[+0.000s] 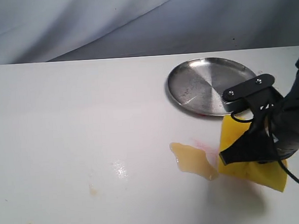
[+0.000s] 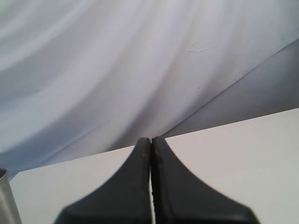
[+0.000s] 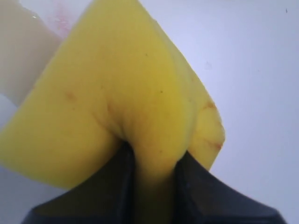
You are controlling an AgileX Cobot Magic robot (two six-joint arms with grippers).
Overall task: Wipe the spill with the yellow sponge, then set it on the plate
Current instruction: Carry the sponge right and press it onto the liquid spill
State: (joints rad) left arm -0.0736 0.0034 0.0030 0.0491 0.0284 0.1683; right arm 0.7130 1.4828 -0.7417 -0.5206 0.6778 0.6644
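My right gripper (image 1: 243, 152) is shut on the yellow sponge (image 1: 234, 132), which is pinched and folded between the black fingers (image 3: 117, 186). The sponge (image 3: 112, 93) hangs low over the white table, its left edge right beside the spill. The spill (image 1: 193, 160) is an amber puddle at centre right; it shows pale next to the sponge in the right wrist view (image 3: 21, 51). The silver plate (image 1: 208, 83) lies behind the sponge, partly covered by my right arm. My left gripper (image 2: 151, 142) is shut on nothing and does not show in the exterior view.
A faint pink smear (image 1: 205, 146) lies between the spill and the sponge. A small yellowish stain (image 1: 93, 190) marks the table at front left. A grey-blue cloth (image 1: 134, 21) hangs behind the table. A metal edge (image 2: 7, 200) shows in the left wrist view.
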